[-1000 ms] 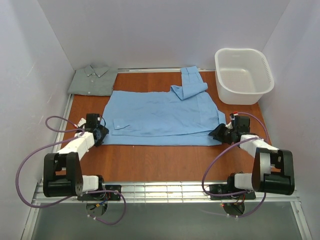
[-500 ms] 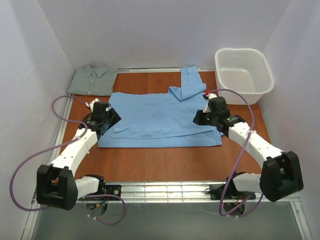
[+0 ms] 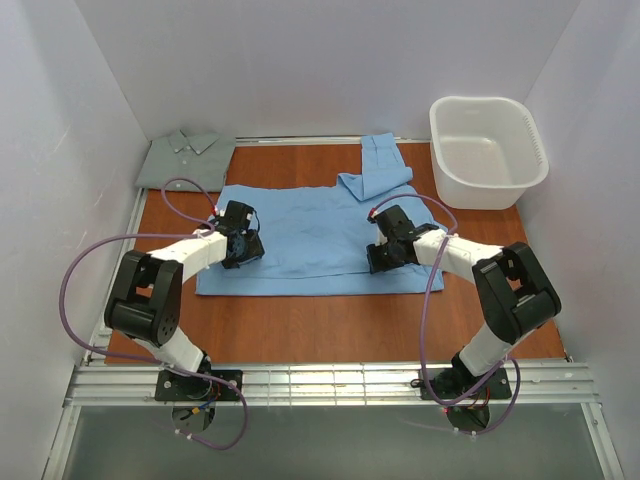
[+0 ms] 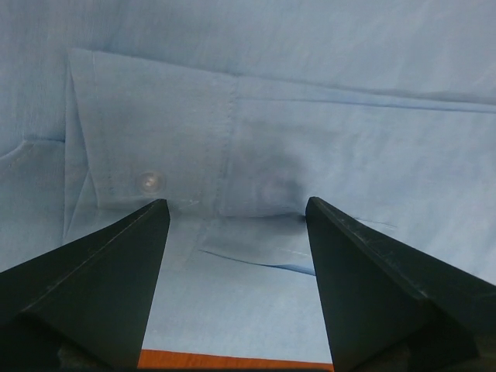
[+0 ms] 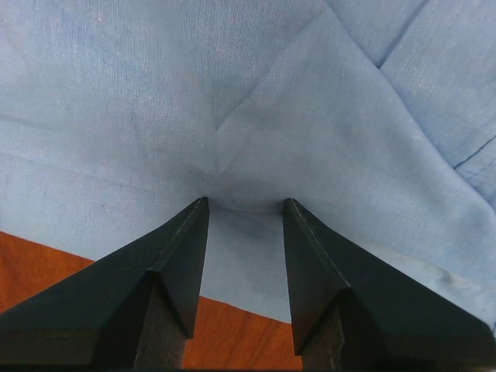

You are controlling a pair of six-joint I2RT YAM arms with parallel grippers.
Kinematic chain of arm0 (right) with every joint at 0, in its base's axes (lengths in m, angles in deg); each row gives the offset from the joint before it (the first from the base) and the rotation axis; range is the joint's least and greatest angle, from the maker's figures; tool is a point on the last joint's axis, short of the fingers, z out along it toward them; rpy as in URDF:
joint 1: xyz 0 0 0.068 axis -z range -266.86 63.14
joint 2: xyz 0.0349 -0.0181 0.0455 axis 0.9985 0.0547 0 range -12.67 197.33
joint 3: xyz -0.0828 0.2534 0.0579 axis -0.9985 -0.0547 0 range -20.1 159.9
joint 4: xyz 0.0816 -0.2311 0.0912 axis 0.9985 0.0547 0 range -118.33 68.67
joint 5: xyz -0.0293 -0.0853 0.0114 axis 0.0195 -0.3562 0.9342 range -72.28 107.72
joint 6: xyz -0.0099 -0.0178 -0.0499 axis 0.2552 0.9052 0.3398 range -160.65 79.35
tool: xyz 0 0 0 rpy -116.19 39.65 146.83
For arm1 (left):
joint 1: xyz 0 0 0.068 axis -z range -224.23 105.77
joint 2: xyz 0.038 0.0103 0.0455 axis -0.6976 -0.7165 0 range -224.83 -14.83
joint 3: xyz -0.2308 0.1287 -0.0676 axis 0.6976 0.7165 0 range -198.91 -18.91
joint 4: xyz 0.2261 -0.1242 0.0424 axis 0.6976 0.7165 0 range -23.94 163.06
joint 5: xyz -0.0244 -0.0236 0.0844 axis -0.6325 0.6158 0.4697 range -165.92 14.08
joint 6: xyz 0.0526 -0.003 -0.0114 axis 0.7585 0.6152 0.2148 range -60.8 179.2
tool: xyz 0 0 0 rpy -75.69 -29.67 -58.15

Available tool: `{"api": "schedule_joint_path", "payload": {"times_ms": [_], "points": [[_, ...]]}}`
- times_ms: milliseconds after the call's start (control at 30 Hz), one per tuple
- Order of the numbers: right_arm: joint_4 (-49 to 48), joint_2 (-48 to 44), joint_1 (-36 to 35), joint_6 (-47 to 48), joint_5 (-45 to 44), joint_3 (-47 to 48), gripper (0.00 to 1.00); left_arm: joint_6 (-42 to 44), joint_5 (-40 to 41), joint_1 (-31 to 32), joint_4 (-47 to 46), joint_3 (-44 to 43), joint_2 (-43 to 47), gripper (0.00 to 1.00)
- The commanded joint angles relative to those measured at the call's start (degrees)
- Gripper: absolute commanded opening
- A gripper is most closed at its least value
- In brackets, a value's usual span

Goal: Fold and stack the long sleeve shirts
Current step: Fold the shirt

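The light sky-blue shirt (image 3: 310,225) lies spread flat across the middle of the table, with one sleeve (image 3: 378,168) folded over at its far right. The grey-green shirt (image 3: 185,158) lies folded at the far left corner. My left gripper (image 3: 243,250) is open, tips down on the blue shirt's left part; in the left wrist view (image 4: 232,205) it is just short of a buttoned cuff (image 4: 149,182). My right gripper (image 3: 384,254) is open, with its tips pressed onto the shirt's right near part (image 5: 246,203), where the cloth puckers.
A white plastic basket (image 3: 487,150) stands at the far right corner. Bare brown table (image 3: 320,325) runs between the shirt's near hem and the metal rail at the arm bases. White walls close in on the left, right and back.
Both grippers have moved from the shirt's outer near corners inward onto the cloth. The blue shirt's outline has barely changed. The grey-green shirt and basket have not moved.
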Motion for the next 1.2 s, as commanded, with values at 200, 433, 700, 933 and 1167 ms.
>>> {"api": "schedule_joint_path", "payload": {"times_ms": [200,433,700,933,1167], "points": [[12.3,-0.5,-0.4,2.6,4.0,-4.5,0.37,-0.2,1.7,0.1,10.8,5.1,1.3,0.68],[16.2,-9.4,-0.5,0.5,9.2,-14.6,0.38,-4.5,-3.4,0.1,16.4,13.0,11.9,0.68],[21.5,-20.4,-0.2,1.8,9.4,-12.3,0.45,-5.9,-4.9,-0.2,23.3,9.5,24.5,0.77],[22.7,-19.6,10.9,6.9,5.4,4.1,0.61,2.9,4.3,-5.3,16.6,-3.6,18.5,0.87],[15.4,-11.0,23.4,7.4,10.0,13.9,0.57,10.4,4.0,-10.4,2.8,-10.9,1.6,0.84]]}}
